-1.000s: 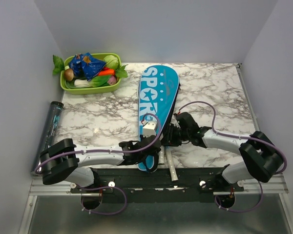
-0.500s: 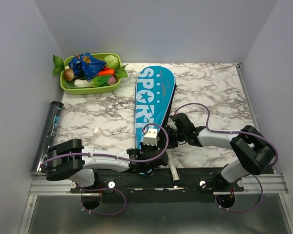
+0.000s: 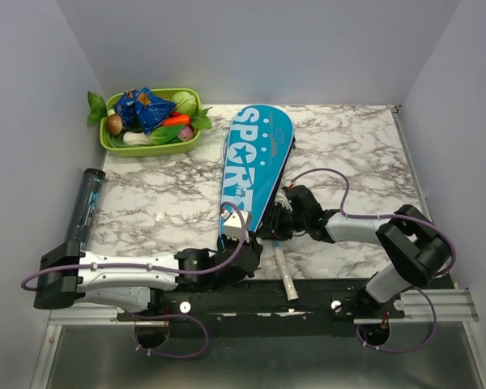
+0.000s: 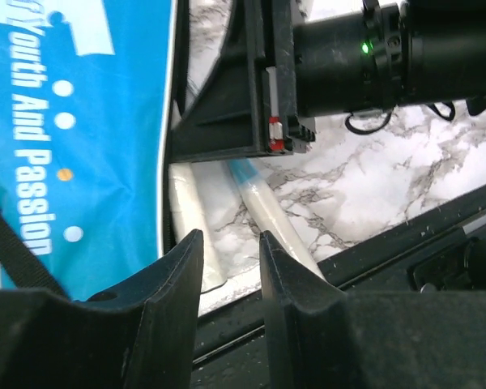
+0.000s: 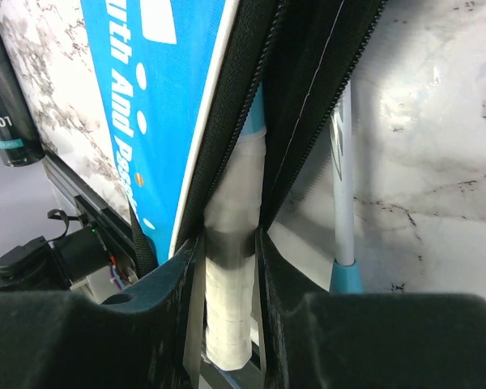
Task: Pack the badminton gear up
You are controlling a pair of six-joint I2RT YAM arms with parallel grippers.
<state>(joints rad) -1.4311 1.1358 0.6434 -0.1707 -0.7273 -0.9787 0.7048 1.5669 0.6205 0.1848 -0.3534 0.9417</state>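
Cover (image 3: 255, 162) runs near-to-far, wide end away (right pincer (image 5: 228, 243) clamps racket butt (image 5: 227, 312), left pincer (image 4: 229, 243) parted).

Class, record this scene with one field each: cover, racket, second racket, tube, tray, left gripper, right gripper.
cover: blue, flat on the table, zip edge open
racket: white handle sticks out of the cover's opening
second racket: lies beside the first, on the marble
tube: lying at the left edge
tray: green, far left corner, holds toy vegetables
left gripper: open, holding nothing
right gripper: shut on the racket handle
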